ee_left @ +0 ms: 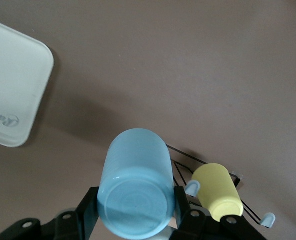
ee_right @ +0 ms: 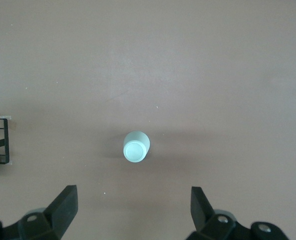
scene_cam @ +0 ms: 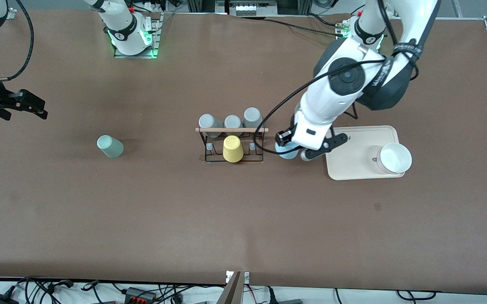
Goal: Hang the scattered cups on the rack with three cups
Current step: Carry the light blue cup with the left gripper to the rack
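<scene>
My left gripper (scene_cam: 295, 146) is shut on the light blue cup (scene_cam: 286, 151), holding it between the rack (scene_cam: 231, 143) and the beige tray. In the left wrist view the blue cup (ee_left: 135, 187) sits between both fingers (ee_left: 88, 212), its base toward the camera. The black wire rack with a wooden rod holds an upturned yellow cup (scene_cam: 232, 148) and three grey cups (scene_cam: 233, 122). The pale mint cup (scene_cam: 110, 146) stands toward the right arm's end. My right gripper (scene_cam: 36, 107) is open and empty above the table there; its wrist view shows the mint cup (ee_right: 136, 146) ahead of the gripper (ee_right: 133, 202).
A beige tray (scene_cam: 353, 162) with a white mug (scene_cam: 394, 158) on it lies toward the left arm's end, close to the left gripper. The tray corner (ee_left: 13, 90), the yellow cup (ee_left: 217, 192) and bare rack pegs (ee_left: 191, 187) show in the left wrist view.
</scene>
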